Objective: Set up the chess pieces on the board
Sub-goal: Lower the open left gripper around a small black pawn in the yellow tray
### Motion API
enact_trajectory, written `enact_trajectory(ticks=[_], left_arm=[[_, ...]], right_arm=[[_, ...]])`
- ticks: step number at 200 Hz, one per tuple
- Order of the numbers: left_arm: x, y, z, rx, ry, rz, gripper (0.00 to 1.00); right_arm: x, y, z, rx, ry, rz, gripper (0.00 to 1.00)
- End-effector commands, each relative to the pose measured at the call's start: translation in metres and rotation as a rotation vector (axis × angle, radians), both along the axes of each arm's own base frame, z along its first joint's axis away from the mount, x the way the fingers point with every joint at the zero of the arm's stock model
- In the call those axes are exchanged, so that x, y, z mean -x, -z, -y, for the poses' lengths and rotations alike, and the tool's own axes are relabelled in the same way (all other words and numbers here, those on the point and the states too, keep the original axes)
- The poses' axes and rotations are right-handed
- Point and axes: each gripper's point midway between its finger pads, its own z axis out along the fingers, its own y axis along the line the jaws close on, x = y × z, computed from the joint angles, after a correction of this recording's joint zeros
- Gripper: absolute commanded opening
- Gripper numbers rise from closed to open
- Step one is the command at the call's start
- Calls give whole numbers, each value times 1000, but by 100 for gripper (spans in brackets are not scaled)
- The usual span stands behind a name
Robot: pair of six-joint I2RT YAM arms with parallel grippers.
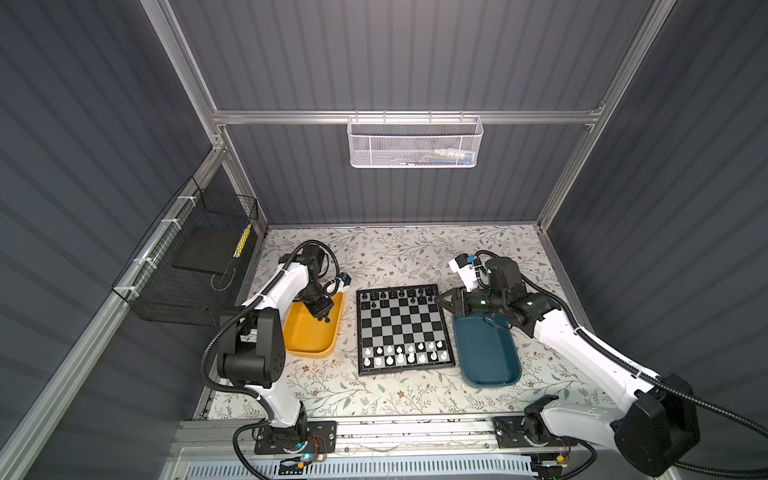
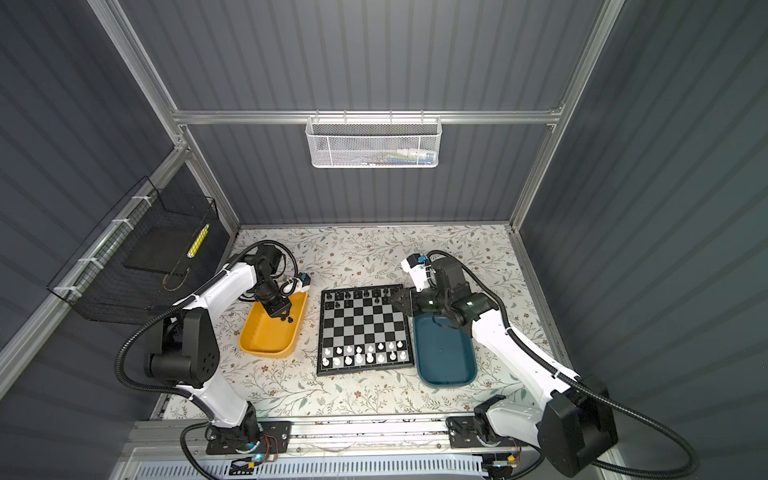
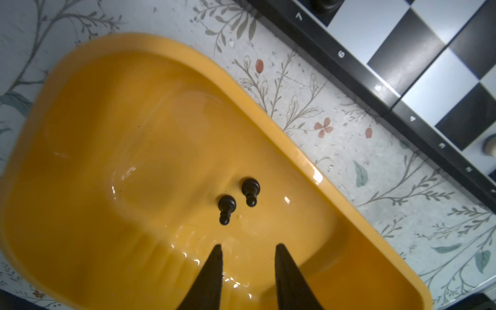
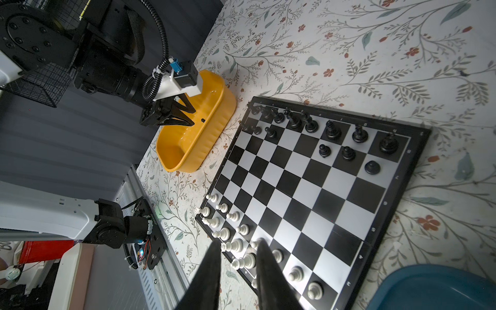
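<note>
Only wrist views show us left gripper and right gripper parted, empty; two black pawns in yellow tray

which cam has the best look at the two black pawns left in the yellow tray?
Left wrist: the two black pawns lie large and sharp in the yellow tray, just beyond the left fingers. In both top views they are tiny specks. The right wrist shows only one dark dot.

The board runs off the left wrist view's edge.
</note>
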Motion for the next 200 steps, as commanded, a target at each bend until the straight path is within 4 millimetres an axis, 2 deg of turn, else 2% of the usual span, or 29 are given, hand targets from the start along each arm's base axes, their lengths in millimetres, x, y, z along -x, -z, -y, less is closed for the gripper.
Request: enact_trajectory(ticks=[1,67,162,200], left_arm=[[5,12,-1,-6,49,-32,34],[6,24,-1,-14,82,-57,32],[1,16,0,-7,88,-25,39],[1,21,-2,-23,100,-26,39]], right_arm=[[1,2,2,7,4,-1,27],[2,2,4,15,11,-4,27],[0,4,3,19,9,-9,27],[-2,4,2,25,8,-10,27]])
